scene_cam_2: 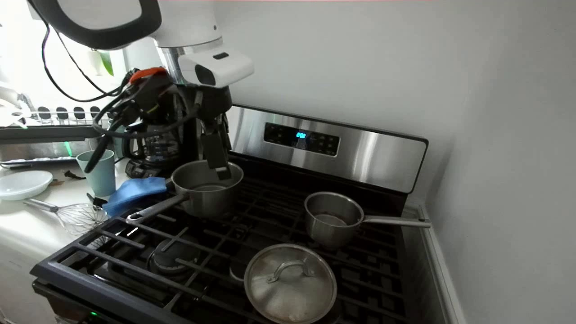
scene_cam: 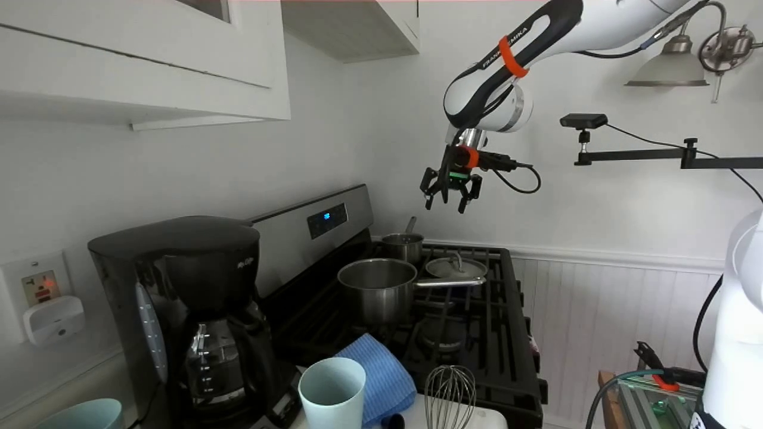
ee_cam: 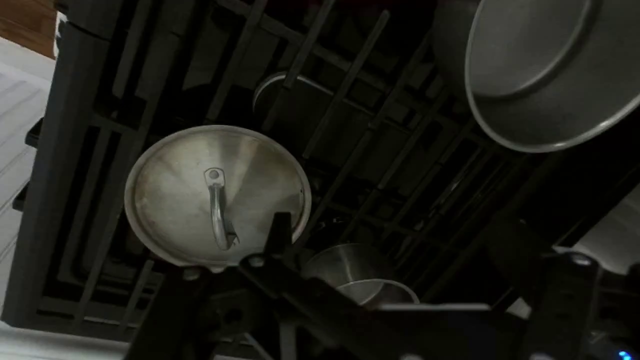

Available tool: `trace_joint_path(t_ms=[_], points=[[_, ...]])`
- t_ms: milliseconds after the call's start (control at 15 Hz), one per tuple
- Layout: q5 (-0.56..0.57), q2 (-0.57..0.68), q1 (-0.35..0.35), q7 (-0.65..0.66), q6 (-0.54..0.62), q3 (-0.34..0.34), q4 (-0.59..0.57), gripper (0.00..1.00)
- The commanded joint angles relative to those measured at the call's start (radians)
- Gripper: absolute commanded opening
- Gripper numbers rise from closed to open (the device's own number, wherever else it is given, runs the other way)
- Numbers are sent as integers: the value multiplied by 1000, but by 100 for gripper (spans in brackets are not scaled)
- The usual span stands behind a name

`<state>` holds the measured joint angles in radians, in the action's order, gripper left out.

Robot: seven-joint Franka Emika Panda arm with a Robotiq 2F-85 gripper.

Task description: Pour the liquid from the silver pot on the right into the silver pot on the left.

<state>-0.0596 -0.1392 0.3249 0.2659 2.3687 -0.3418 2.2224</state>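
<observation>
Two silver pots stand on the gas stove. The larger pot shows in both exterior views [scene_cam: 380,304] [scene_cam_2: 209,202] and at the upper right of the wrist view [ee_cam: 540,115]. The smaller pot [scene_cam: 403,249] stands near the wall; in an exterior view it is on the right [scene_cam_2: 330,231], its handle pointing to the wall. In the wrist view it is partly hidden behind the gripper [ee_cam: 345,262]. I cannot clearly tell liquid in either pot. My gripper [scene_cam: 445,207] is open and empty, high above the stove. In an exterior view its finger [scene_cam_2: 218,155] overlaps the larger pot.
A silver lid [scene_cam: 456,267] lies on the grates beside the pots [scene_cam_2: 292,288] [ee_cam: 175,200]. A coffee maker [scene_cam: 179,268], a light blue cup [scene_cam: 331,387], a blue cloth [scene_cam: 381,369] and a whisk [scene_cam: 450,396] are on the near counter. The stove's back panel [scene_cam_2: 360,157] rises behind.
</observation>
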Motion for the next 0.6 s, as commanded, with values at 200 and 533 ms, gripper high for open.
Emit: trace_joint_path(t_ms=[200,533], points=[[-2,22,8,32,7,11,-13,100],[6,206,29,93,57,-11,-177,100]])
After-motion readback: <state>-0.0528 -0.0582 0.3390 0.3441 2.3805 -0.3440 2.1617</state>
